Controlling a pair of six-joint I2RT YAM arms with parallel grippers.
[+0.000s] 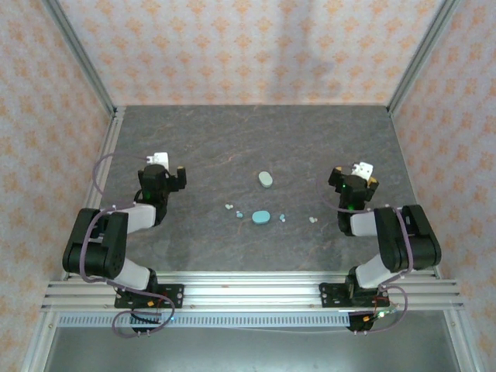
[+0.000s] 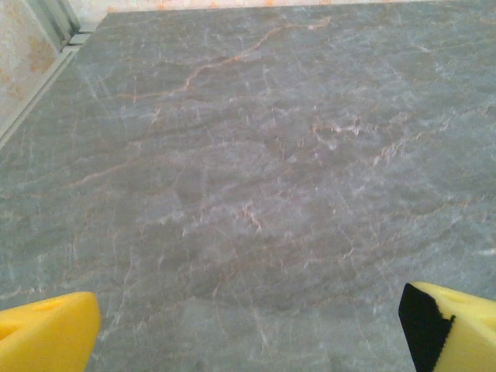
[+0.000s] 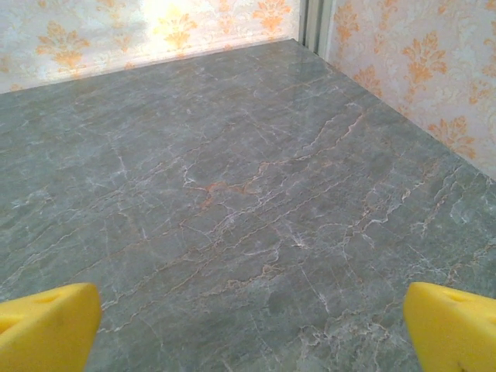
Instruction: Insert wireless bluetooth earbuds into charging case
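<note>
In the top view a teal oval charging case point(image 1: 260, 218) lies at the table's middle, and a paler mint oval case point(image 1: 265, 179) lies just behind it. Tiny pale earbuds are scattered around the teal case: two to its left point(image 1: 229, 207) point(image 1: 239, 213), one to its right point(image 1: 280, 218) and one farther right point(image 1: 312, 220). My left gripper point(image 1: 163, 167) hovers well left of them, open and holding nothing. My right gripper point(image 1: 355, 175) is to their right, also open. In the wrist views the left gripper point(image 2: 248, 341) and right gripper point(image 3: 248, 333) have bare stone between their yellow fingertips point(image 2: 46, 333) point(image 3: 453, 322).
The table point(image 1: 201, 147) is dark grey veined stone. Patterned walls with aluminium posts point(image 1: 81, 58) close it in on the left, back and right. An aluminium rail point(image 1: 248, 291) runs along the near edge, where both arm bases are bolted.
</note>
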